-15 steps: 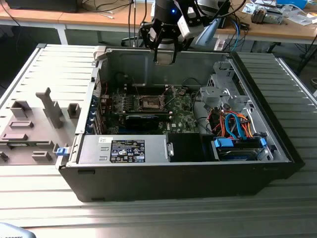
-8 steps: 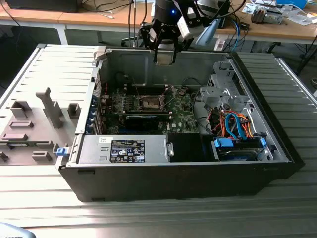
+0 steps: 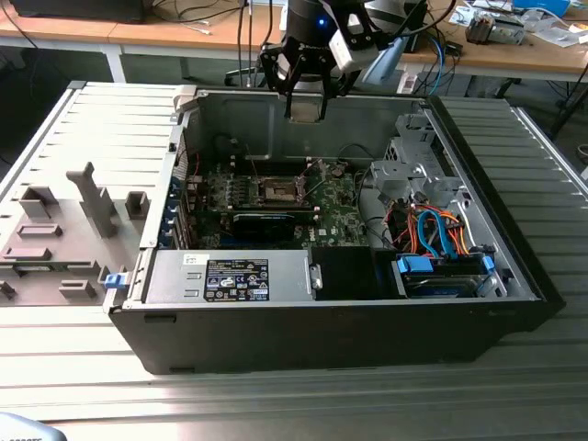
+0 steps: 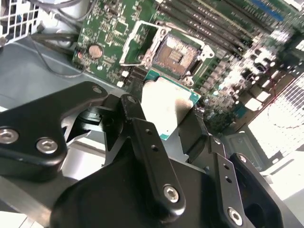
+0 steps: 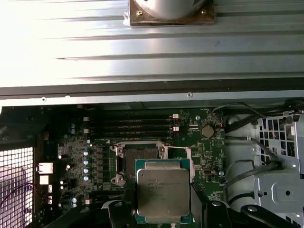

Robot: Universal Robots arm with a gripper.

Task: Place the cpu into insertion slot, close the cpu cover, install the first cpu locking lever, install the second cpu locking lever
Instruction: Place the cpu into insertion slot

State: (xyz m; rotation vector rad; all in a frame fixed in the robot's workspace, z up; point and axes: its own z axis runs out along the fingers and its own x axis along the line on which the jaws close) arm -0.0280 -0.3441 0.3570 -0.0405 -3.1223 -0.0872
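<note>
My gripper (image 3: 306, 108) hangs over the rear wall of the open computer case (image 3: 514, 266), above the motherboard. It is shut on the cpu (image 5: 163, 191), a flat square chip with a silvery top and green edge, gripped by two opposite sides between the black fingers (image 5: 124, 206). In the second wrist view the cpu (image 4: 167, 102) sits just short of the insertion slot (image 4: 178, 53), whose dark centre lies bare. The cpu cover (image 4: 137, 43) stands swung open beside it. In the first wrist view the insertion slot (image 5: 130, 156) is partly hidden behind the chip. From outside, the insertion slot (image 3: 279, 190) lies below the gripper.
A black graphics card (image 3: 266, 223) lies in front of the socket. Memory slots (image 5: 128, 124) and a coin battery (image 5: 207, 131) flank it. The drive cage (image 3: 418, 156) and orange and blue cables (image 3: 441, 234) crowd the exterior view's right. A grey fixture tray (image 3: 64, 230) sits at its left.
</note>
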